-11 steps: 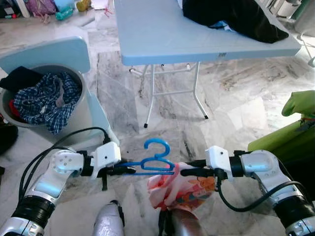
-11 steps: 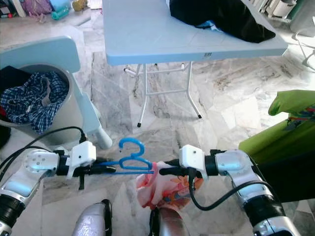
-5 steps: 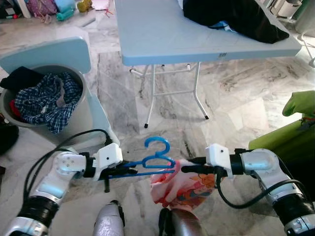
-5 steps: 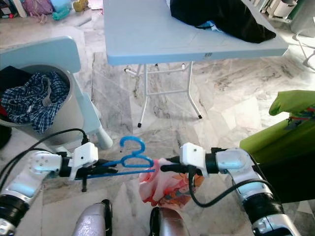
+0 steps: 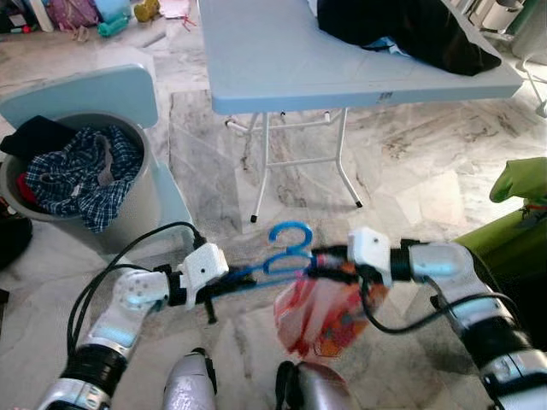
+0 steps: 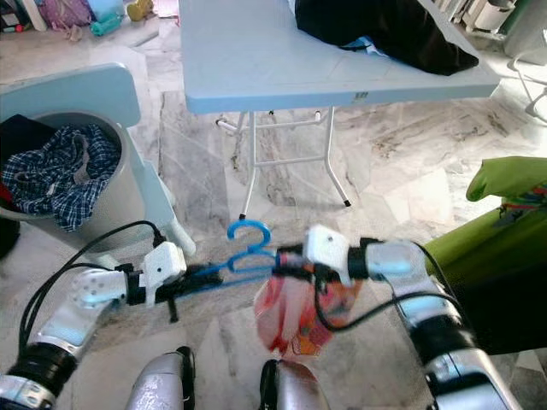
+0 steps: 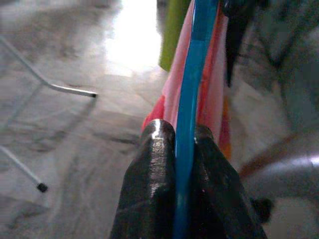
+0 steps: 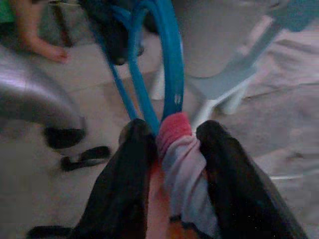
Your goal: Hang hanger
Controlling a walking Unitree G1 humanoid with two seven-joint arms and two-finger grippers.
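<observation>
**Inspector A:** While both arms are raised over the marble floor (image 5: 402, 162), what lies ahead of them, largest item first?

**Inspector B:** Ahead of both end effectors, well apart, stands a light-blue folding tabletop (image 5: 282, 60) carrying a black garment (image 5: 410, 30). Ahead and to the left of the left end effector sits a grey laundry bin (image 5: 141, 201) holding a plaid shirt (image 5: 77, 175). A green cloth (image 5: 504, 231) lies to the right of the right end effector.

**Inspector A:** And the task item?

**Inspector B:** A blue hanger (image 5: 286, 252) spans between the two end effectors, hook up. A pink patterned garment (image 5: 320, 312) hangs below the right end effector.

**Inspector A:** Grip condition?

**Inspector B:** Left end effector (image 7: 184, 137) is clamped on the hanger's bar. Right end effector (image 8: 172, 132) is closed over the garment at the hanger's other end.
</observation>
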